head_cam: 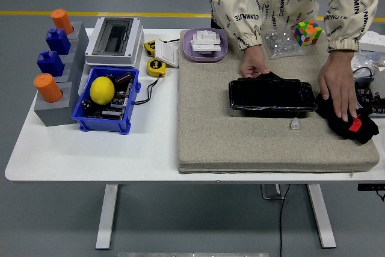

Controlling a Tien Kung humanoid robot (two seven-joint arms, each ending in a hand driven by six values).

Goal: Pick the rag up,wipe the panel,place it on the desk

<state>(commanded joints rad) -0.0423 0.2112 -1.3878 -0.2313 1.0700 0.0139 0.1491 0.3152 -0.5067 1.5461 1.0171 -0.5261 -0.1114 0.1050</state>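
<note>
Rag (355, 126) under person's hand (338, 90), beside panel (272, 95).

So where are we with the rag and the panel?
A person's hand lies flat on the black rag, on the mat right of the panel; their other hand steadies the panel's far edge. Neither robot hand shows. This fits either before pickup or after set-down.
</note>
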